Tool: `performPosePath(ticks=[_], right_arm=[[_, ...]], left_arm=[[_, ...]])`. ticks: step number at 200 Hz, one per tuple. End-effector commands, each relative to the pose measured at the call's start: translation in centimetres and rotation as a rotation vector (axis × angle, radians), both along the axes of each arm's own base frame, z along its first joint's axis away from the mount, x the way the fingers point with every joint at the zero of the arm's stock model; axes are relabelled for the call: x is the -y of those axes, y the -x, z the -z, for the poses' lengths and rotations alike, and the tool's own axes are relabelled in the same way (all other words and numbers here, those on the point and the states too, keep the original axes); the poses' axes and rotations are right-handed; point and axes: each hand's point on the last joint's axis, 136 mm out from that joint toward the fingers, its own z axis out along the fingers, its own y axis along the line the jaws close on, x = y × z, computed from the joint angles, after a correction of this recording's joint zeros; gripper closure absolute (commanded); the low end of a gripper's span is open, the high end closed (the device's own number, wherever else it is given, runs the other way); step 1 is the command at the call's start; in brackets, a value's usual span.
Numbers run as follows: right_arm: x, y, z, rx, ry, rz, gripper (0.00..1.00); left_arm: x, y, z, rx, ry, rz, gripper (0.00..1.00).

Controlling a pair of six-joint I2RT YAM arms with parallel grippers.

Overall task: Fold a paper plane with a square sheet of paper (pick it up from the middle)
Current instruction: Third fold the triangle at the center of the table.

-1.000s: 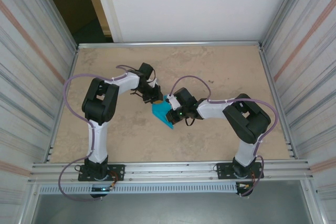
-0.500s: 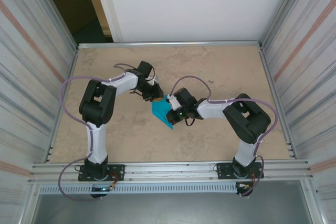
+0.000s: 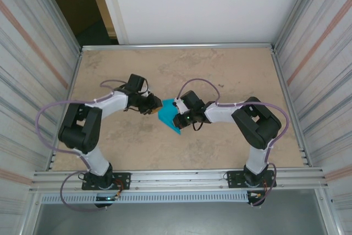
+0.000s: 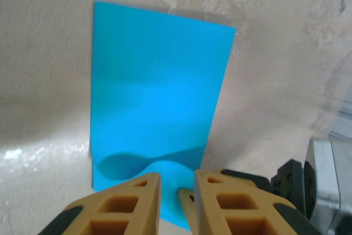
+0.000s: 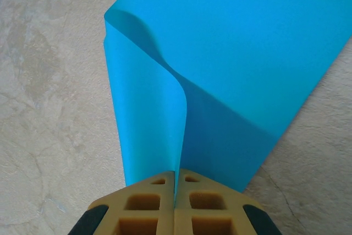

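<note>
The square sheet of paper (image 3: 166, 113) is bright turquoise, folded to a smaller shape, and lies mid-table between both grippers. In the left wrist view the sheet (image 4: 159, 81) is a flat rectangle with a raised hump at its near end. My left gripper (image 3: 153, 105) sits at the sheet's left edge. Its jaws (image 4: 176, 182) stand a narrow gap apart, with the hump just beyond the tips and nothing clamped. My right gripper (image 3: 177, 118) is shut (image 5: 176, 173) on a lifted fold of the sheet (image 5: 247, 42), which curls up from the table into the pads.
The beige table (image 3: 231, 70) is bounded by corrugated metal walls (image 3: 308, 81) on the left and right. A metal rail (image 3: 176, 177) runs along the near edge by the arm bases. Bare surface lies behind and to either side of the paper.
My left arm swung left. Its gripper drew back from the paper's back-left corner to its left edge, and its jaws parted slightly. The right gripper kept its pinch and place.
</note>
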Motion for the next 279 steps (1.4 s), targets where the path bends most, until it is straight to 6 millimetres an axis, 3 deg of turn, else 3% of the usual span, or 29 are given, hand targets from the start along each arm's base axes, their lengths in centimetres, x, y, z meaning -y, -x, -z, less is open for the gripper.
performPosePath(ticks=[1, 40, 102, 279], right_arm=[[0.4, 0.4, 1.1, -0.082, 0.027, 0.031, 0.96], [0.4, 0.6, 1.4, -0.107, 0.030, 0.033, 0.95], [0.4, 0.4, 1.4, -0.111, 0.039, 0.042, 0.94], [0.6, 0.4, 1.7, -0.143, 0.046, 0.053, 0.88]], left_arm=[[1.1, 0.6, -1.0, 0.018, 0.109, -0.060, 0.76], [2.5, 2.5, 0.4, -0.006, 0.118, -0.064, 0.80], [4.0, 2.4, 1.5, -0.038, 0.120, -0.057, 0.84], [4.0, 3.2, 4.0, -0.114, 0.064, -0.066, 0.86]])
